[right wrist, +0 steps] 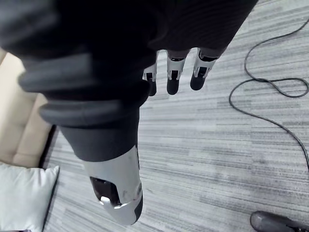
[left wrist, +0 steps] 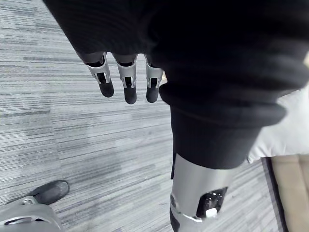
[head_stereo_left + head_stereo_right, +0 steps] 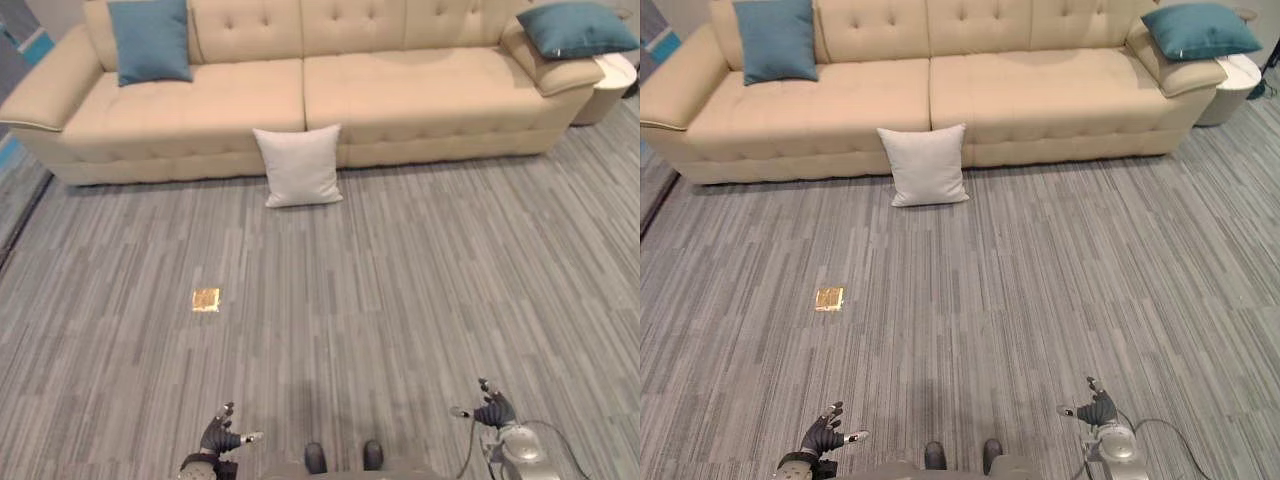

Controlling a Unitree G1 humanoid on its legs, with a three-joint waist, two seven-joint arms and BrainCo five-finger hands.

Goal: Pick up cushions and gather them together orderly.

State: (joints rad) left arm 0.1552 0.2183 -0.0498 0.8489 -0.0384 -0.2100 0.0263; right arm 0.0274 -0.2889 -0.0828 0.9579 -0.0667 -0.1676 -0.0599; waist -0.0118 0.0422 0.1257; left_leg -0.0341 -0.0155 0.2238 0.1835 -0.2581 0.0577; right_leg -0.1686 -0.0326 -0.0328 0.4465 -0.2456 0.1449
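Note:
A white cushion (image 3: 298,166) leans upright on the floor against the front of the beige sofa (image 3: 400,95). One teal cushion (image 3: 150,40) stands against the sofa's back at its left end. Another teal cushion (image 3: 577,28) lies on the sofa's right armrest. My left hand (image 3: 219,434) hangs low at the bottom left, fingers straight, holding nothing. At the bottom right, my right hand (image 3: 492,410) is open and empty too. Both hands are far from the cushions. The white cushion (image 1: 21,195) also appears past my right hand.
A grey striped carpet (image 3: 400,290) stretches between me and the sofa. A small brass floor plate (image 3: 206,299) sits left of centre. A round white side table (image 3: 610,85) stands past the sofa's right end.

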